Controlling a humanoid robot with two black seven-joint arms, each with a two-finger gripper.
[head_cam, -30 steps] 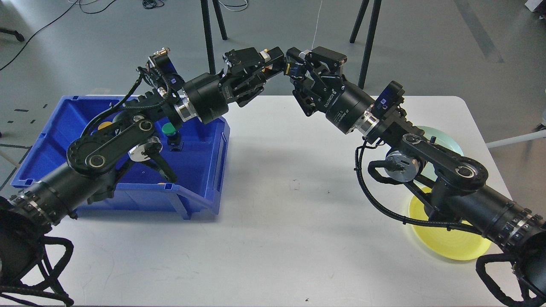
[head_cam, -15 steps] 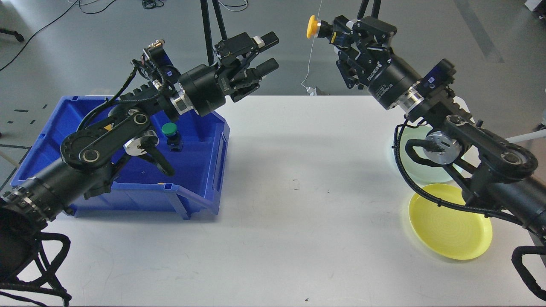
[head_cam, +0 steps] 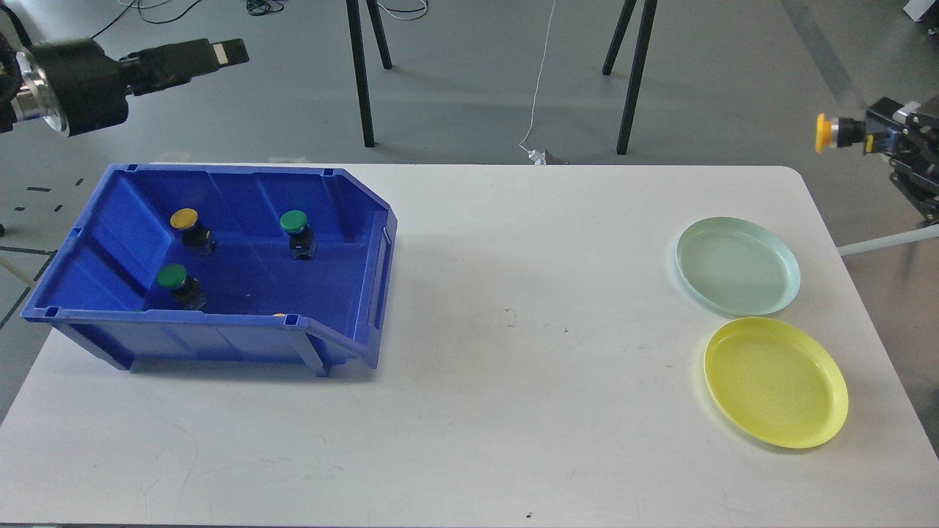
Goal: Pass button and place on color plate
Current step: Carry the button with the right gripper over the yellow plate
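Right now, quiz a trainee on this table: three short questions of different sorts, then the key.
1. True or false: the right claw grips a yellow-capped button.
2. How many green-capped buttons show in the blue bin?
3. Which plate lies nearer the robot: A) pale green plate, B) yellow plate?

Key: 1 true; 2 two; 3 B.

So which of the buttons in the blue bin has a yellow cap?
The yellow-capped button at the bin's back left; the two green-capped buttons sit one to its right, one in front of it.
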